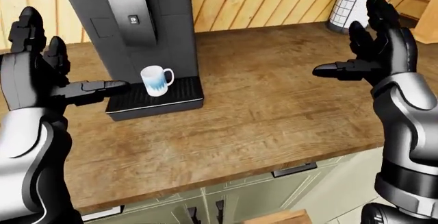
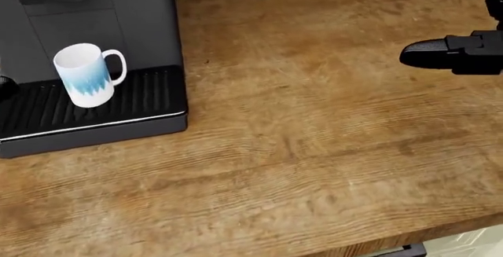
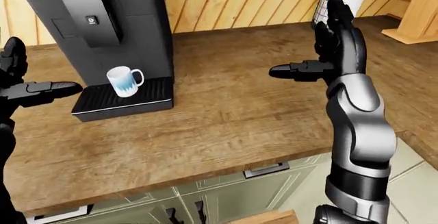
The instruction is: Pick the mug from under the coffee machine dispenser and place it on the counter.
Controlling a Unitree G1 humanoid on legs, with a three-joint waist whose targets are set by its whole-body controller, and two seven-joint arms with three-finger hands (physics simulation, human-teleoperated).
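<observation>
A white mug (image 1: 156, 80) with a blue pattern stands upright on the drip tray (image 1: 168, 96) of the dark grey coffee machine (image 1: 147, 29), under its dispenser, handle to the view's right. In the left-eye view my left hand (image 1: 65, 59) is open to the left of the machine, thumb pointing at the tray, apart from the mug. Above the wooden counter (image 1: 273, 106), far right of the mug, my right hand (image 1: 353, 41) is open with nothing in it. Only its thumb (image 2: 436, 53) shows in the head view.
A white patterned cylinder (image 1: 350, 0) stands at the counter's top right, and a wooden block (image 3: 417, 13) lies further right. Wood-slat wall rises behind the machine. Pale green cabinet drawers with a black handle (image 1: 294, 170) sit below the counter edge.
</observation>
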